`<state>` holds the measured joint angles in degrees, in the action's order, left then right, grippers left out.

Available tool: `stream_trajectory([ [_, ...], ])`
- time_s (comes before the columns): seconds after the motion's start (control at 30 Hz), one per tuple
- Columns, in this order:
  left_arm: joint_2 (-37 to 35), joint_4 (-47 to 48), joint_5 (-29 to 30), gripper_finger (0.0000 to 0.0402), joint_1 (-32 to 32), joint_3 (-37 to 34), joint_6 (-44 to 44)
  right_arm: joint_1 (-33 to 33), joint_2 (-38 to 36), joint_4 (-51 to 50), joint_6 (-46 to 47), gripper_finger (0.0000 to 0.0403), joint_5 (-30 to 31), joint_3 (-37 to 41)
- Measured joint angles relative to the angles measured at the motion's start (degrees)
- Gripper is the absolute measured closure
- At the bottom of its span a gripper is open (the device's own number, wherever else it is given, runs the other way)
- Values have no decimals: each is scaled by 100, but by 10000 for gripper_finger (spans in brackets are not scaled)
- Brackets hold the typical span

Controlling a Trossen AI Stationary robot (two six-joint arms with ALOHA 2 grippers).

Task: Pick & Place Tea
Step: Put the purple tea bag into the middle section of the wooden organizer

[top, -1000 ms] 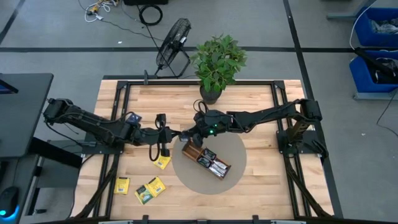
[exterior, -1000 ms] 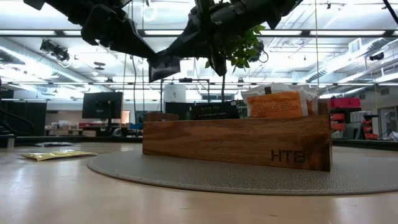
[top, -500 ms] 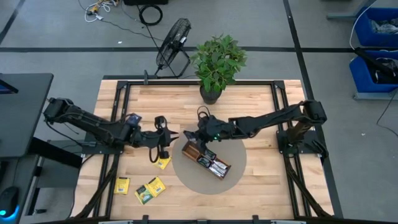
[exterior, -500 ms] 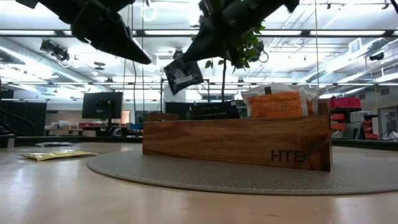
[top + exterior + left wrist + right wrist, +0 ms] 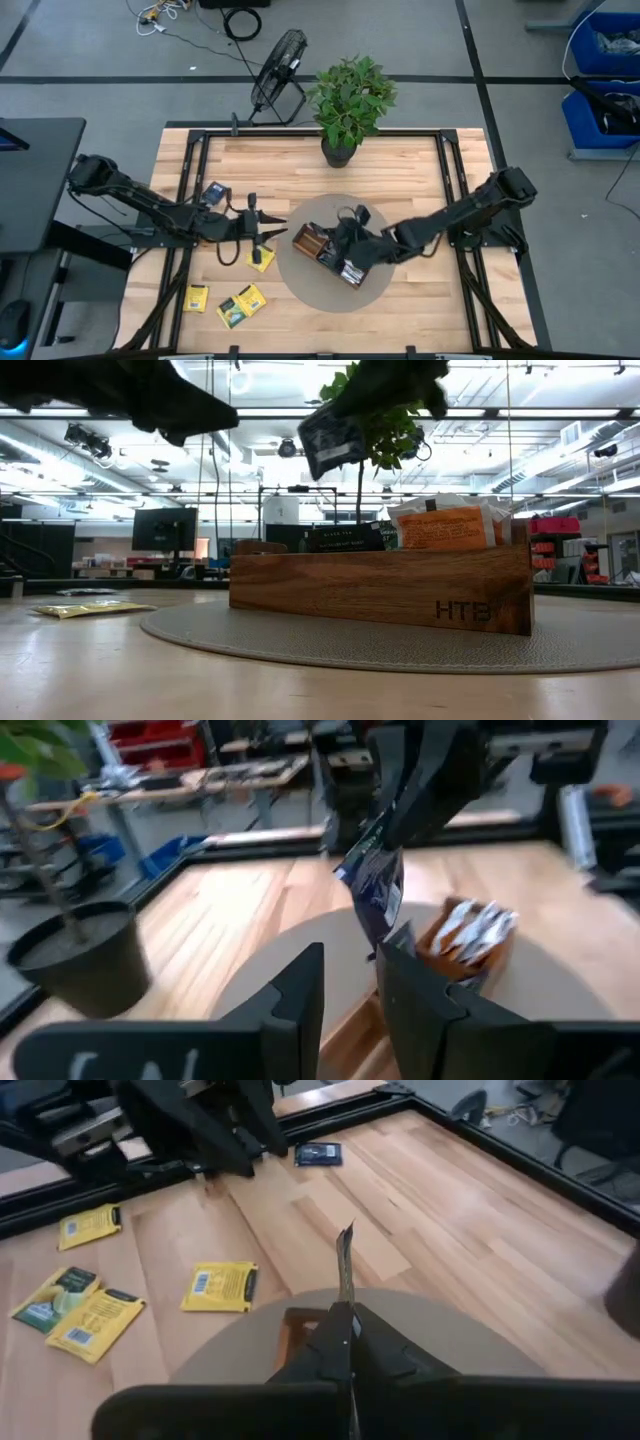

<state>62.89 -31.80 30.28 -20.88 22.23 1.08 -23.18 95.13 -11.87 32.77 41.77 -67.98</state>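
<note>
the left gripper point(image 5: 268, 226) sits at nine o'clock of the tray point(image 5: 306, 240), fingers parted and empty. the right gripper point(image 5: 347, 236) is pinched shut on a navy sachet point(image 5: 332, 440), held edge-up above the tray's middle. to do this step well, i'd line the sachet up with a free slot, lower it straight and let go only once its bottom edge is between the dividers; the sachets already standing in the tray could catch it. the left arm should keep clear.

on the wooden bench, yellow sachets point(image 5: 241, 304) lie at seven o'clock, one more point(image 5: 261, 259) just off the round mat point(image 5: 385, 250), a navy one point(image 5: 214, 191) at ten. a plant point(image 5: 350, 100) stands at twelve. beyond, a fan point(image 5: 278, 62) on grey floor, blue bins point(image 5: 605, 45) at two.
</note>
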Motion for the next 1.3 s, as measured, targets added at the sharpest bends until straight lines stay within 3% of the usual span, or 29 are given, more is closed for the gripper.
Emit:
stream_trajectory([
  [0.17, -356, -1175, -210, 301, 0, -647, -36, -317, -1, 117, 708, 403, 412, 353],
  [0.4, -937, -2266, -208, 301, 9, -1472, 63, -672, 103, 1412, 794, 403, 1097, 1095],
  [0.9, -1238, -2365, -150, 301, 9, -1667, 109, -938, 954, 1986, 1030, 403, 1543, 1237],
  [1.3, -1237, -2359, -138, 301, 50, -1667, 108, -975, 1027, 1762, 1181, 402, 1564, 1237],
])
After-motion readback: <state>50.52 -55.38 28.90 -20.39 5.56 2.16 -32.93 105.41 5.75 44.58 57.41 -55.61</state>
